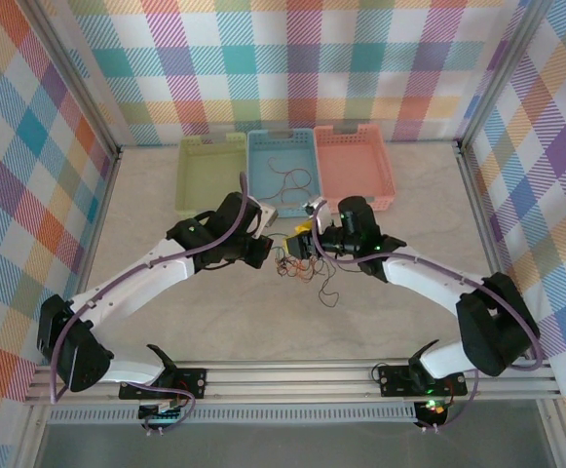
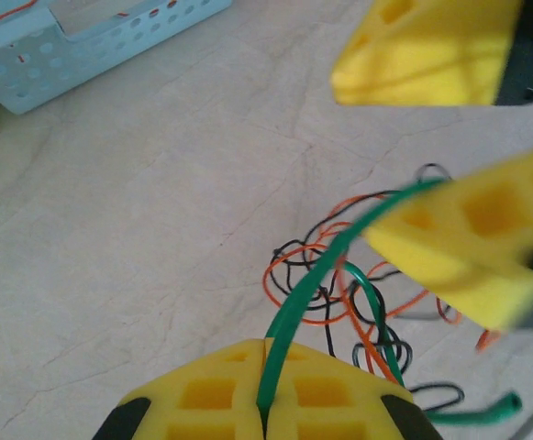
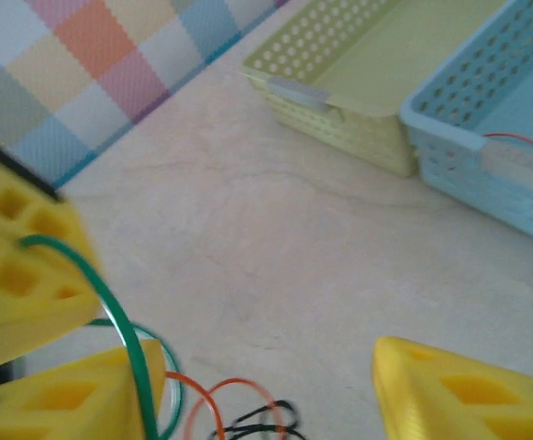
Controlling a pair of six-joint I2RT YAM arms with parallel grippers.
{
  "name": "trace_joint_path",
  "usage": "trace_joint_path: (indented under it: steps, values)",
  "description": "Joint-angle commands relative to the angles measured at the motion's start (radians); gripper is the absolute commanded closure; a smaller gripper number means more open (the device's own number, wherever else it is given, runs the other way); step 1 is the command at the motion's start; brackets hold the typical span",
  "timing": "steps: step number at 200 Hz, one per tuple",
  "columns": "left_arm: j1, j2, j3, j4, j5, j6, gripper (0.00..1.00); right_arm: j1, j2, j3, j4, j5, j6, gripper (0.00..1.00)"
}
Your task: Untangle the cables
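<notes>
The move ahead turns on the green cable [image 2: 280, 339]. It runs as 1 free span between the 2 end effectors, so its long axis lies along the line that joins them.

The left end effector [image 2: 264, 348] is closed tight on that cable, pads pressed together with the strand coming up out of the seam. From there the cable rises away to the right and meets the lower of the right arm's fingers [image 2: 468, 243].

In the right wrist view, the right end effector [image 3: 271, 367] stands about half open with a wide gap between the pads. The green cable [image 3: 130, 344] curves down against the inner face of 1 pad only, so it touches the cable and clamps nothing (whether the cable hooks behind that pad I cannot tell).

The knot [image 2: 339, 284] of orange, black and green strands lies on the desk [image 1: 438, 210] under and just beside the span. From above, the knot [image 1: 295, 263] sits between the 2 end effectors on their near side, with a black tail trailing toward the arm bases. The right end effector [image 1: 307, 239] hangs just over it and looks the nearer; the left end effector [image 1: 266, 251] is just to the side.

My reading is that the right arm must close on the green strand or a neighbour and draw away along that axis, with the left as anchor. A few loose strands lie apart in the blue basket [image 1: 281, 134].
</notes>
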Motion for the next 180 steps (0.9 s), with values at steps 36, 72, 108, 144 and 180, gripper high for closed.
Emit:
trace_joint_path:
  steps: [36,72,108,144,180]
  values:
    - [-0.001,-0.096,0.02,-0.029,0.098,-0.021,1.0,0.008,0.047,0.014,-0.046,0.364,-0.051,0.54]
    - [-0.002,-0.147,0.02,-0.021,0.136,-0.031,1.0,0.0,0.1,0.005,-0.057,0.429,-0.067,0.56]
    - [-0.001,-0.154,0.02,-0.021,0.138,-0.036,1.0,-0.004,0.081,-0.003,-0.054,0.402,-0.075,0.57]
    - [-0.001,-0.174,0.015,-0.013,0.137,-0.052,1.0,-0.021,0.042,-0.034,-0.062,0.421,-0.066,0.56]
    - [-0.001,-0.161,0.009,-0.021,0.121,-0.048,1.0,-0.043,-0.076,-0.082,-0.043,0.259,-0.082,0.4]
